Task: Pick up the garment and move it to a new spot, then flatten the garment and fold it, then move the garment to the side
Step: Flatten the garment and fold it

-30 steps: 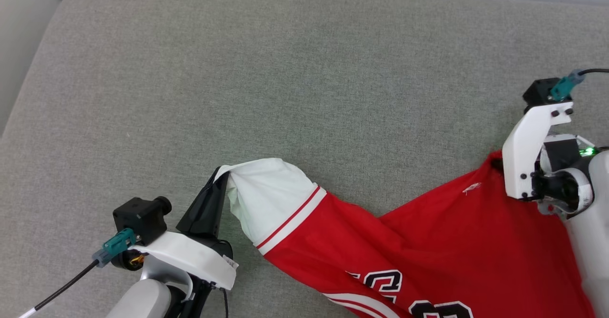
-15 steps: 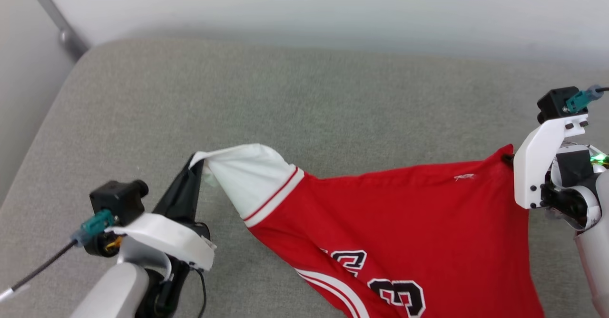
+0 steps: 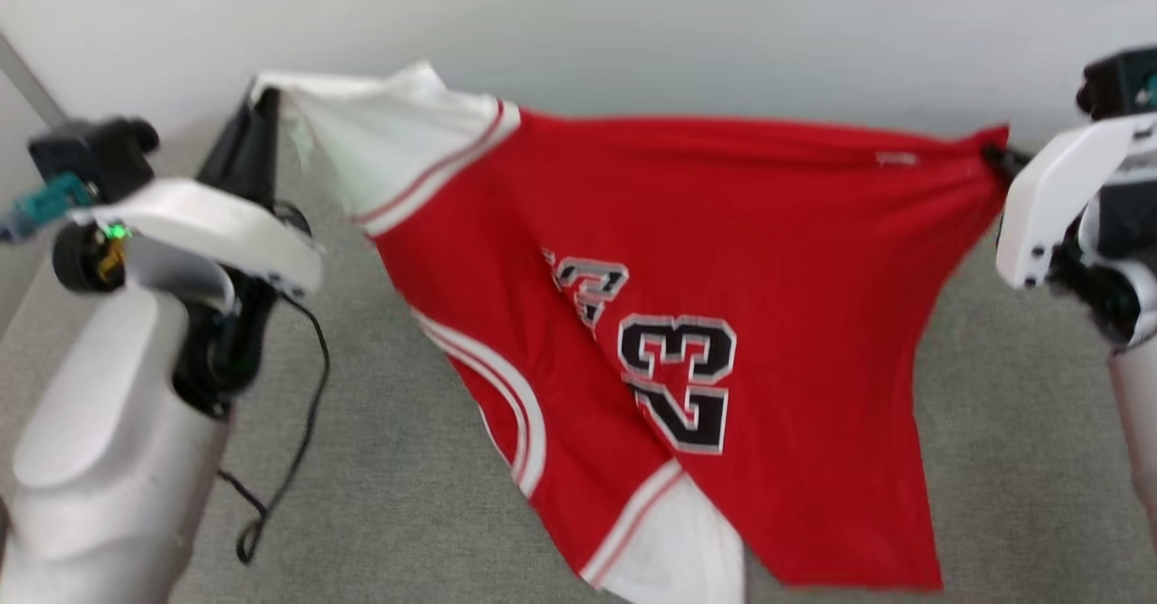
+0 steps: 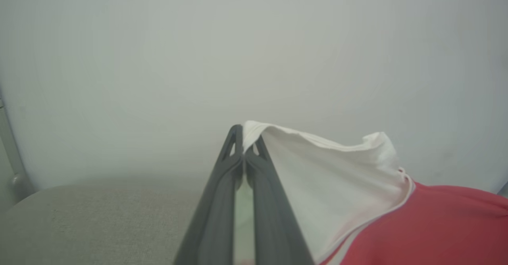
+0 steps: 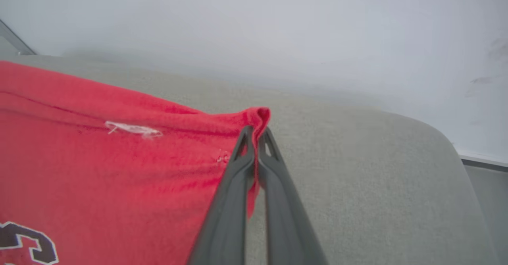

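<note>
**Item 1: red jersey T-shirt** [image 3: 795,251]. Held in the air, spread between both grippers. In the head view its top edge is stretched nearly level from 10 o'clock to 2 o'clock, and the body drapes down toward 6 o'clock. Black, white-edged "23" numeral [image 3: 678,378] at centre. One white sleeve [image 3: 389,143] with red-and-white trim at 10 o'clock, and a second white sleeve [image 3: 678,554] at 6 o'clock. Cannot tell whether the lower edge touches the cushion.

**Item 2: left gripper** [image 3: 262,102]. At 10 o'clock in the head view. Fingers pressed together, their tips pinching the edge of the white sleeve.

**Item 3: right gripper** [image 3: 996,156]. At 2 o'clock in the head view. Fingers closed together, nipping a red corner of the shirt at the tips.

**Item 4: grey fabric cushion** [image 3: 398,495]. Lies under the shirt, with rounded corners.

**Item 5: pale wall** [image 3: 633,16]. Runs across 12 o'clock, behind the cushion.

**Item 6: black cable** [image 3: 294,423]. Hangs in a loop beside the left forearm at 8 o'clock.
</note>
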Motion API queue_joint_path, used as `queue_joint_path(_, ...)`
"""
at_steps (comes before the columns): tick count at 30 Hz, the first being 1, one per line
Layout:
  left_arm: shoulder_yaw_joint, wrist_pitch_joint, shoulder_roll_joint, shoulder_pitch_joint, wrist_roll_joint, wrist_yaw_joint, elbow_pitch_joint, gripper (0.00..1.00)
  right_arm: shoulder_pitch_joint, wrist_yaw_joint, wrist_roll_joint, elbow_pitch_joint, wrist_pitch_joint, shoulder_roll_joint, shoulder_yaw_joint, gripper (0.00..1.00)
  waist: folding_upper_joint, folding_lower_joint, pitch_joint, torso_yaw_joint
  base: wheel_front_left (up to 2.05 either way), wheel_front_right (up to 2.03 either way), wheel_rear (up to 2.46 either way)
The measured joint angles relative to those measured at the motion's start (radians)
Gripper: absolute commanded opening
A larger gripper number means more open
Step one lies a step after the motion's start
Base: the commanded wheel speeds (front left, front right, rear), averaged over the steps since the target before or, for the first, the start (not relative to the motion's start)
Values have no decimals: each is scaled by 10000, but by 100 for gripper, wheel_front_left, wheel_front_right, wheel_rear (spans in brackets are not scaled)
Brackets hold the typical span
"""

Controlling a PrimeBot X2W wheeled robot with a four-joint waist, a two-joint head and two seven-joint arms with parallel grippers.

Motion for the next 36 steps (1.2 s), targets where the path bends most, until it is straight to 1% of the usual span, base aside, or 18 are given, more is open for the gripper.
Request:
queue_joint_path(3, 96, 4, 67, -1088, 17, -261, 644, 0, -734, 4, -240, -31, -428, 40, -146, 0, 0, 0, 337, -57, 0, 0, 0)
queue_joint_path(8, 173, -140, 267, -3178, 349, -652, 1609, 0, -2169, 6, -786, -71, -1124, 105, -522, 0, 0, 0, 1107, -165, 0, 0, 0)
queue_joint_path(14, 384, -537, 721, -5756, 763, -1051, 2573, 0, -4088, 8, -1438, -284, -1755, 295, -890, 0, 0, 1, 2291, -305, 0, 0, 0)
queue_joint_path(21, 594, -936, 1308, -8217, 1149, -1400, 3202, 0, -6138, 10, -1889, -380, -2441, 426, -1057, 0, 0, 2, 3771, -498, 0, 0, 0)
queue_joint_path(29, 690, -1112, 1528, -9713, 1145, -1676, 3657, 0, -7652, 12, -2098, -109, -3014, 516, -1030, 0, 0, 3, 5323, -633, 0, 0, 0)
queue_joint_path(33, 648, -1206, 1503, -10040, 1127, -1787, 4031, 0, -8135, 10, -2155, 148, -3218, 593, -963, 0, 0, 3, 5997, -644, 0, 0, 0)
queue_joint_path(36, 575, -1279, 1461, -10137, 1085, -1847, 4360, 0, -8249, 10, -2274, 349, -3371, 779, -894, 0, 0, 3, 6427, -634, 0, 0, 0)
